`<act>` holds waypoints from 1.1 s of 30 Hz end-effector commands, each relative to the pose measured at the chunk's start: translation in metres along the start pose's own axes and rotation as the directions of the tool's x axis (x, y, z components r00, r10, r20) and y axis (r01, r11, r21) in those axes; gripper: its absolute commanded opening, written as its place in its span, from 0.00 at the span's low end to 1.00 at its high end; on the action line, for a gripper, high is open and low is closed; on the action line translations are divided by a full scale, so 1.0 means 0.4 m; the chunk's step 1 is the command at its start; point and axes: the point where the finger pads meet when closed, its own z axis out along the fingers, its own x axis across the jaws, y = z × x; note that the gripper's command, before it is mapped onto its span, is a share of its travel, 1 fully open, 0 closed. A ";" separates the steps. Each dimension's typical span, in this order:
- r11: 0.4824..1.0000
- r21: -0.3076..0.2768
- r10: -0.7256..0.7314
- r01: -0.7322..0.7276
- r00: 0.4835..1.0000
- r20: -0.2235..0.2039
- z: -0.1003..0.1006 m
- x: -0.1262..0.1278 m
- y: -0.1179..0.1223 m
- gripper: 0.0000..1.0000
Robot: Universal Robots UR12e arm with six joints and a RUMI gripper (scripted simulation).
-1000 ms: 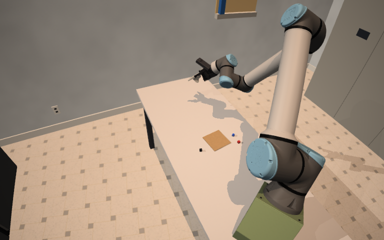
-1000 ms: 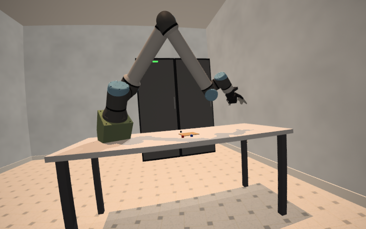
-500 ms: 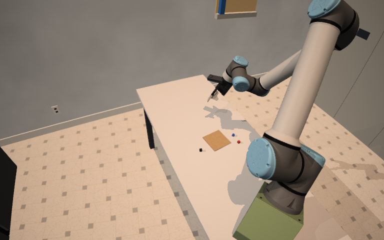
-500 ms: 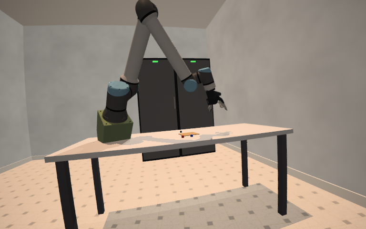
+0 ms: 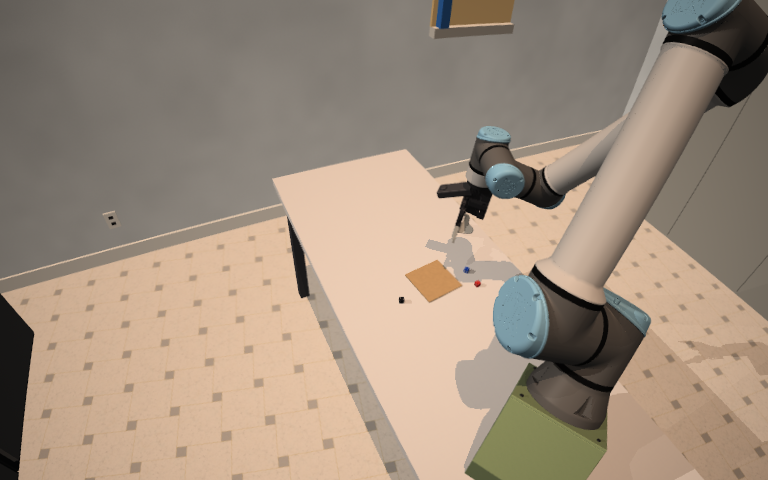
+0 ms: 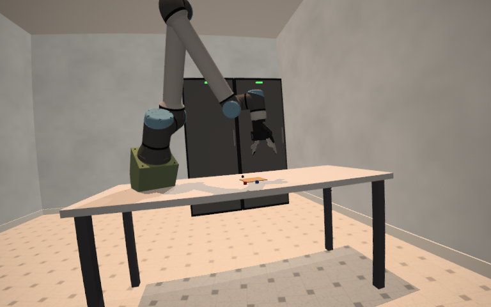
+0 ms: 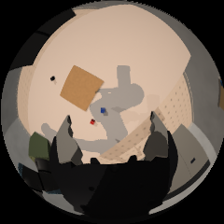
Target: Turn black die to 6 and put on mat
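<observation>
The black die [image 5: 401, 299] [image 6: 242, 176] [image 7: 52, 78] lies on the table beside the square tan mat [image 5: 433, 280] [image 6: 254, 179] [image 7: 81, 88], off the mat with a gap between them. The red die [image 5: 477, 283] [image 6: 245, 183] [image 7: 92, 122] and the blue die [image 5: 466, 270] [image 6: 257, 181] [image 7: 103, 110] lie off the mat on its opposite side. The numbers on the dice are too small to read. My gripper [image 5: 458, 235] [image 6: 264, 153] [image 7: 110, 114] is open and empty, high above the table, with its jaws spread wide.
The long pale table [image 5: 352, 208] [image 6: 335, 173] carries the green base block [image 5: 537, 434] [image 6: 156, 176] of the arm at one end. Shadows of the arm fall across the table around the blue die. A dark cabinet [image 6: 211, 151] stands behind the table.
</observation>
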 end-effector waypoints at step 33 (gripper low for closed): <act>0.996 -0.084 -0.033 0.034 0.999 0.015 0.070 -0.084 0.121 1.00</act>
